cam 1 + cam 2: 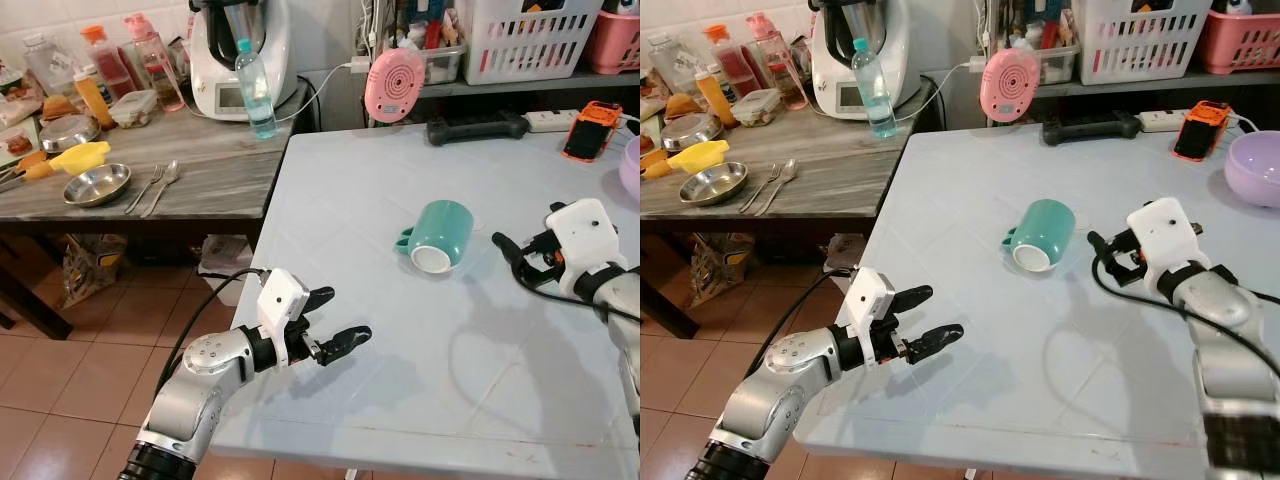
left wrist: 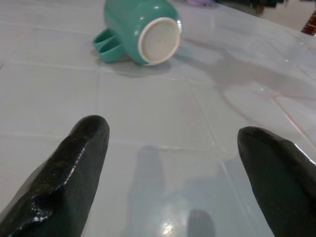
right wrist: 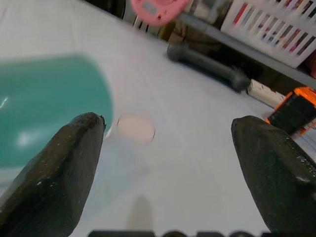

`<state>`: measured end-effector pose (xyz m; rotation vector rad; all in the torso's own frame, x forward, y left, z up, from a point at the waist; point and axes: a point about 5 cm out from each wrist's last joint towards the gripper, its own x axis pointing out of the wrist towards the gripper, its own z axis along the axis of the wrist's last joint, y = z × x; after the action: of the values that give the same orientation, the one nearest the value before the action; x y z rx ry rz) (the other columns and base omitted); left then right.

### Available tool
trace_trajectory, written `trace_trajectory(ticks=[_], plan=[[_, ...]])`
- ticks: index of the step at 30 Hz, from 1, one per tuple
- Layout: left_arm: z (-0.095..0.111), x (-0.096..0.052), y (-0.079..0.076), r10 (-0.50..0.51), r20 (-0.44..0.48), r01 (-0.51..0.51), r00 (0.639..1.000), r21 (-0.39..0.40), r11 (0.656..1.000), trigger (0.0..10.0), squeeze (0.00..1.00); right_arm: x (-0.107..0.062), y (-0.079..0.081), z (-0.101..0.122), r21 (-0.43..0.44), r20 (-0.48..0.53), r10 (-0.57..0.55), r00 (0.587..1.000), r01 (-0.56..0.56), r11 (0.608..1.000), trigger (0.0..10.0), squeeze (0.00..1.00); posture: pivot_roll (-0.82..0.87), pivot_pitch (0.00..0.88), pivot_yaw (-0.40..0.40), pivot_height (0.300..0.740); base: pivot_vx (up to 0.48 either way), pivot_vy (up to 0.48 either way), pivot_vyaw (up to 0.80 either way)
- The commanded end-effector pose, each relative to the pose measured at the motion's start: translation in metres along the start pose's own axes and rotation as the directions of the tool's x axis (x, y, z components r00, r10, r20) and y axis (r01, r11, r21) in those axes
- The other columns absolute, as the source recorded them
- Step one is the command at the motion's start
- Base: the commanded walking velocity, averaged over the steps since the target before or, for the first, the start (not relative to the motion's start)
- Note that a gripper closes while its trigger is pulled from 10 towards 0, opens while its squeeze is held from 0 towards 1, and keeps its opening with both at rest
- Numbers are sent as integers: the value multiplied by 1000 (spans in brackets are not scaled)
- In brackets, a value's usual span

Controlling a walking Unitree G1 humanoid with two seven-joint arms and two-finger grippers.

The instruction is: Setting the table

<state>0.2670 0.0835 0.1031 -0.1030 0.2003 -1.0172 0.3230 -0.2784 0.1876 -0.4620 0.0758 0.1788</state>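
A teal mug [image 1: 440, 235] lies on its side in the middle of the pale grey table [image 1: 400, 380], its white base turned toward me and its handle to the left. My left gripper [image 1: 342, 315] hovers open over the table's near left part, well short of the mug [image 2: 143, 32], nothing between its fingers. Just right of the mug, my right gripper [image 1: 512, 252] is held low and open, pointing past it toward the table's far side. In the right wrist view the mug [image 3: 49, 108] lies beside one fingertip [image 3: 74, 148], not between the two.
A purple bowl [image 1: 1255, 168], an orange phone [image 1: 592, 130], a black handle [image 1: 478, 127] and a pink round device [image 1: 394, 83] lie along the far side. The wooden side table on the left holds a water bottle [image 1: 256, 88], a steel bowl [image 1: 97, 184] and spoons [image 1: 155, 187].
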Motion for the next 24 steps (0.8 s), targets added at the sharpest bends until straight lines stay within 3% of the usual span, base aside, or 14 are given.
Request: trace_trajectory(ticks=[1, 4, 9, 10, 16, 24], plan=[[2, -4, 2, 18, -2, -18, 1000, 11, 1000, 10000, 0, 7, -7, 7, 56, 51, 23, 998, -26, 998, 10000, 0, -96, 9, 110, 740, 0, 0, 0], [2, -5, 2, 19, -2, -19, 1000, 12, 1000, 10000, 0, 16, -5, 9, 102, 65, 65, 996, -72, 992, 10000, 0, -91, 10, 107, 740, 0, 0, 0], [1, -7, 2, 24, -4, -24, 1000, 9, 1000, 10000, 0, 32, 2, 13, 89, 80, 96, 992, -103, 991, 10000, 0, -84, 14, 107, 740, 0, 0, 0], [0, -8, 2, 28, -5, -28, 1000, 6, 1000, 10000, 0, 41, 7, 12, 71, 68, 112, 991, -117, 991, 10000, 0, -78, 17, 104, 740, 0, 0, 0], [-1, -10, 2, 36, -6, -36, 999, 2, 999, 10000, 0, 57, 28, 14, 101, 57, 184, 981, -189, 977, 10000, 0, -63, 18, 99, 740, 0, 0, 0], [0, -13, 3, 55, -5, -55, 998, 6, 998, 10000, 0, 59, 58, 9, 117, 83, 341, 936, -349, 930, 10000, 0, -50, 15, 95, 740, 0, 0, 0]])
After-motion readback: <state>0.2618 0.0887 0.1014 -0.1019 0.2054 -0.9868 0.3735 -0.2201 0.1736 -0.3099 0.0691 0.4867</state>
